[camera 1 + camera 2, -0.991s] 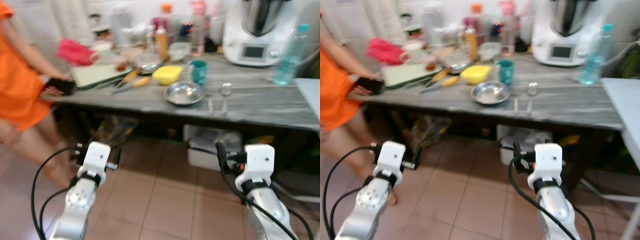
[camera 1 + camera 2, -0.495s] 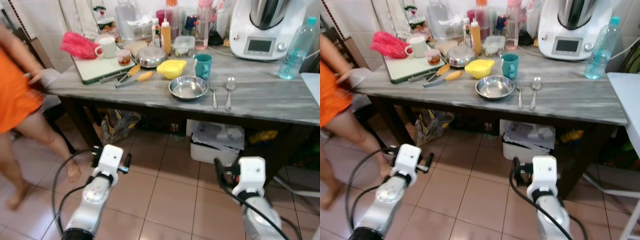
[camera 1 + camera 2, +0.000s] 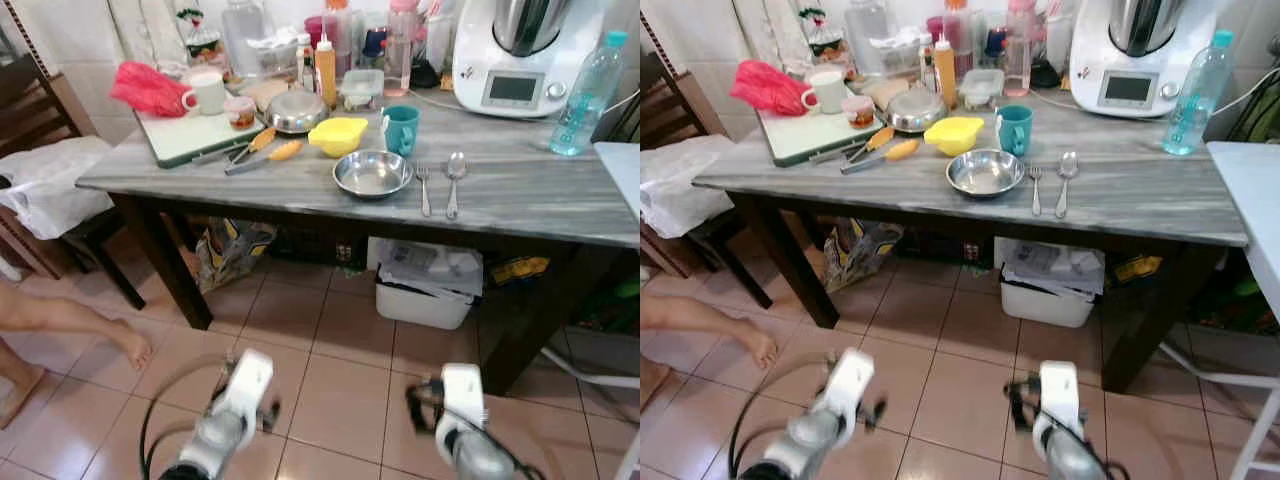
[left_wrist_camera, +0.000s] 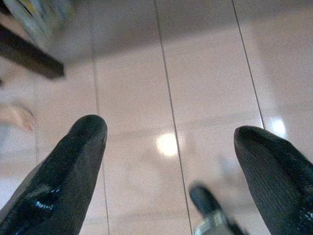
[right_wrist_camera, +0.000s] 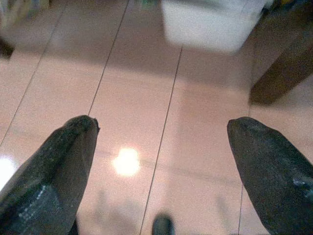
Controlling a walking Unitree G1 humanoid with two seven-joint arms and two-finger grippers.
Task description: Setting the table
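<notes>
Two black-fingered grippers are hanging low over a pink tiled floor (image 3: 330,340) in front of a grey wood-grain table (image 3: 520,200); the left gripper (image 4: 171,147) and the right gripper (image 5: 161,142) are each spreading their fingers wide and holding nothing, pointed down at the tiles. At far left, a person's bare foot (image 3: 125,345) is resting on the floor beside a dark wooden chair draped with a white plastic bag (image 3: 45,180). On the table's left end, a crumpled pink bag (image 3: 148,88) and a white mug (image 3: 207,92) are sitting at the back of a pale green cutting board (image 3: 185,135), with two orange-handled knives (image 3: 262,150) lying just beside the board. Toward the middle, a lidded steel pot (image 3: 297,110), a yellow bowl (image 3: 338,134) and a teal mug (image 3: 402,128) are standing behind an empty round steel bowl (image 3: 373,173). Just to the right of that bowl, a steel fork (image 3: 424,188) and a steel spoon (image 3: 454,180) are lying side by side near the front edge. Farther right, a white kitchen machine with a steel jug (image 3: 520,55) and a clear blue-tinted water bottle (image 3: 590,95) are standing at the back. A white plastic bin (image 3: 425,285) is sitting on the floor under the table.
</notes>
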